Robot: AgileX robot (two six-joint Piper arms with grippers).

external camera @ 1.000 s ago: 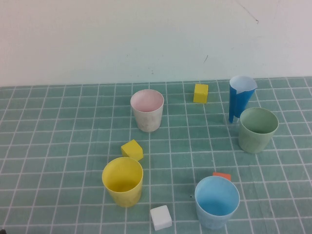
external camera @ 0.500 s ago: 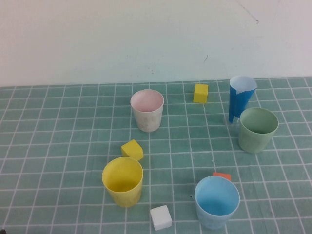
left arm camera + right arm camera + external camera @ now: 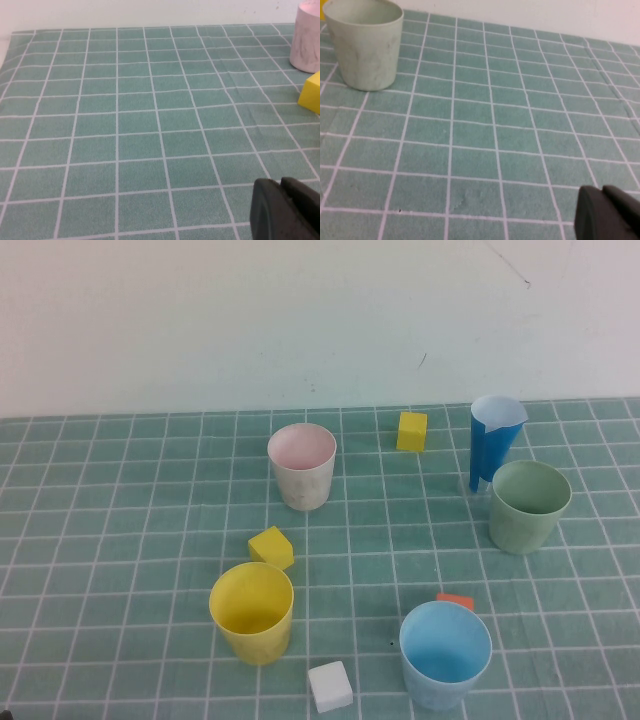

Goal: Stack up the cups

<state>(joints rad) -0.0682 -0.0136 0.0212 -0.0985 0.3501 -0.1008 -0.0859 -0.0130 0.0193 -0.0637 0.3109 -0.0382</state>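
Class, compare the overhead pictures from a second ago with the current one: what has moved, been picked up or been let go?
Nothing has visibly changed. The whitish cup, yellow cup, light blue cup and pale green cup stand apart and unstacked. The left end effector and right end effector stay shut and empty, low over the mat.

High view: raised, robot's side, angled down over the whole counter (image 3: 120,540) toward the wall. Left wrist view: low, close to the counter, sharing the whitish cup (image 3: 307,37) and yellow cube (image 3: 311,93). Right wrist view: equally low, sharing the pale green cup (image 3: 364,42).
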